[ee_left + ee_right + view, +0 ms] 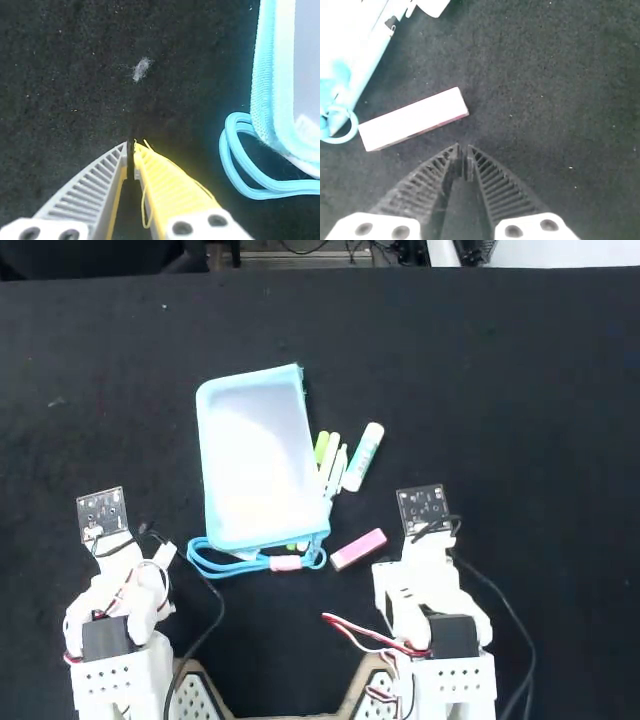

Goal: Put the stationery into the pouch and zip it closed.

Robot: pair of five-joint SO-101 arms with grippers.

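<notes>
A light blue pouch (pixel 257 465) lies flat mid-table, its blue strap loop (pixel 215 561) trailing at the near end; pouch edge (pixel 282 100) and strap loop (pixel 240 165) also appear in the left wrist view. Along its right side lie a green pen (pixel 321 449), a white pen (pixel 335 468) and a glue stick (pixel 363 456). A pink eraser (pixel 358 549) (pixel 412 126) rests near the pouch's near right corner. My left gripper (pixel 133 146) is shut and holds nothing, left of the strap. My right gripper (pixel 463 149) is shut with nothing in it, just short of the eraser.
The table is covered in black cloth (pixel 480 380). A small lint speck (pixel 141 69) lies ahead of the left gripper. Both arm bases (pixel 110 660) (pixel 440 660) sit at the near edge.
</notes>
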